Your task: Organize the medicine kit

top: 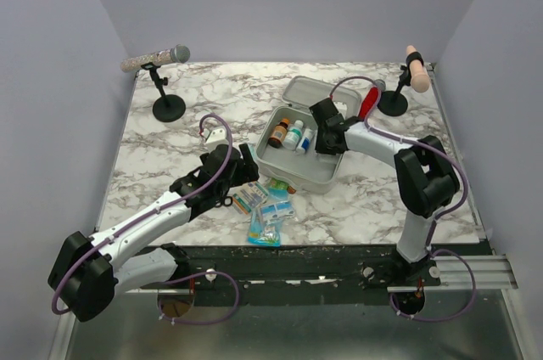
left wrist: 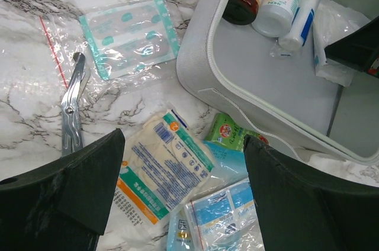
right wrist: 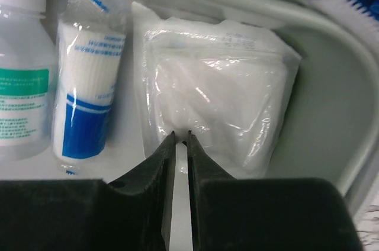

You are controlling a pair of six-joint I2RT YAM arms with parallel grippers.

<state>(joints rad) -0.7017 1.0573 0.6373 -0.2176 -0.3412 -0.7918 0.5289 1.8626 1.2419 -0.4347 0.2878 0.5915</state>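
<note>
Marbled desk (top: 221, 97) under grey walls carried everything. Right claw (right wrist: 180, 134) showed only a slit between its jaws, tips on the near edge of a gauze packet (right wrist: 225, 85), seemingly nipping the wrap. That packet lay inside the medicine kit (top: 297, 171), which sat open at desk centre, lid tipped far. Left claw (left wrist: 182, 144) gaped wide over loose sachets (left wrist: 163, 168) beside the kit's near-left corner. Light, semi-stiff and liable to slide, the kit seemed best held by its rim or side wall.
</note>
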